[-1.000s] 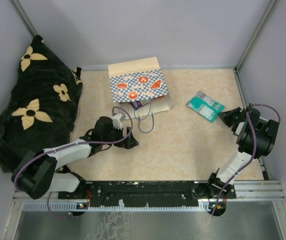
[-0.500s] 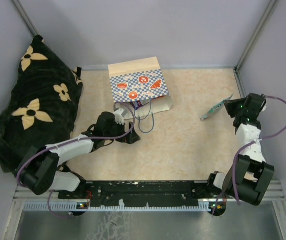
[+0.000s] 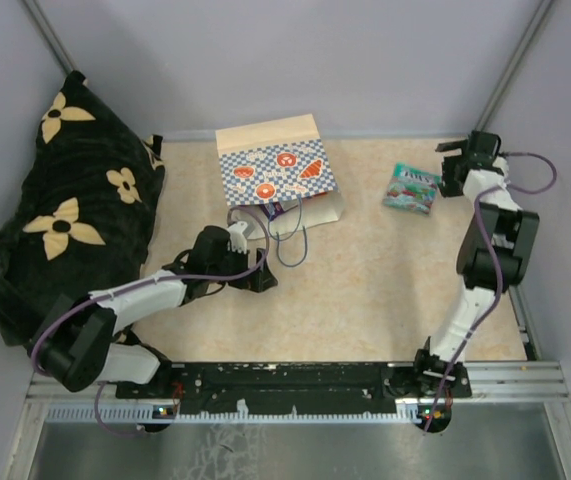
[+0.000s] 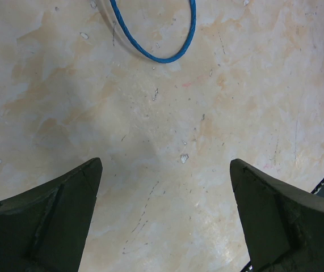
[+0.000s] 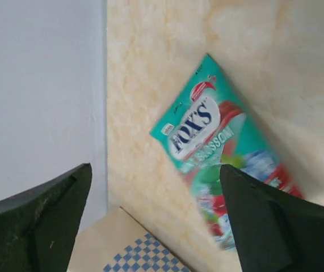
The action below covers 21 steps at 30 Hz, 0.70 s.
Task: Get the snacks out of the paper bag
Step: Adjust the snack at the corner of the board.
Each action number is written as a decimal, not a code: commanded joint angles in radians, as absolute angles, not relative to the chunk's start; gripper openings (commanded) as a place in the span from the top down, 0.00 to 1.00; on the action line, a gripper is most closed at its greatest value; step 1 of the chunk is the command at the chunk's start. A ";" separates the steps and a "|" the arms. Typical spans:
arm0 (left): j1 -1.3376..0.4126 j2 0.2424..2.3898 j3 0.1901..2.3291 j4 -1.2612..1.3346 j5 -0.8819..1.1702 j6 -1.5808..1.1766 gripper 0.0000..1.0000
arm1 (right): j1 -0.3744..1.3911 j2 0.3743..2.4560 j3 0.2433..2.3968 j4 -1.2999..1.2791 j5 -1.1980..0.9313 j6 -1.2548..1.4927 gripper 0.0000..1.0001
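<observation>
Right gripper [image 5: 155, 170] was spread wide with nothing between its fingers. The right wrist view showed one teal snack pouch [image 5: 218, 153] lying flat on the table [image 5: 150, 68] beyond the open fingers, white logo and fruit print facing up. The overhead view could not resolve that print. It did place the pouch just at 8 o'clock of the gripper, apart from it, in the far right part of the table. The grey wall [image 5: 37, 85] filled the wrist view's 9 o'clock side. A cream and blue-checked corner of the paper bag [image 5: 133, 252] showed at 6 o'clock.

Left gripper [image 4: 164, 170] was also wide open and empty over bare table. Its wrist view caught only a loop of blue cord handle [image 4: 156, 56] at 12 o'clock, with no bag body. The overhead view showed that the bag lay flat at far centre, with its mouth toward the arms and both handles trailing out. The left gripper sat near the mouth, at about 7 o'clock of it. Something dark purple [image 3: 275, 208] showed in the mouth, too small to identify. Black flowered cloth [image 3: 65, 210] was heaped at 9 o'clock, seen only from overhead.
</observation>
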<state>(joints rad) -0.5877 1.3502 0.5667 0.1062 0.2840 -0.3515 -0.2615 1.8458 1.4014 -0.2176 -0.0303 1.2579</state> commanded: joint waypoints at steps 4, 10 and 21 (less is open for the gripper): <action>-0.595 1.285 0.578 0.050 0.226 -0.322 0.00 | -0.178 1.899 1.647 -0.093 0.030 0.939 0.01; -0.595 1.306 0.571 0.083 0.225 -0.334 0.00 | -0.115 1.730 1.329 0.086 -0.073 0.556 0.14; -0.599 1.348 0.579 0.100 0.231 -0.331 0.00 | -0.027 2.012 1.518 -0.273 0.155 0.358 0.09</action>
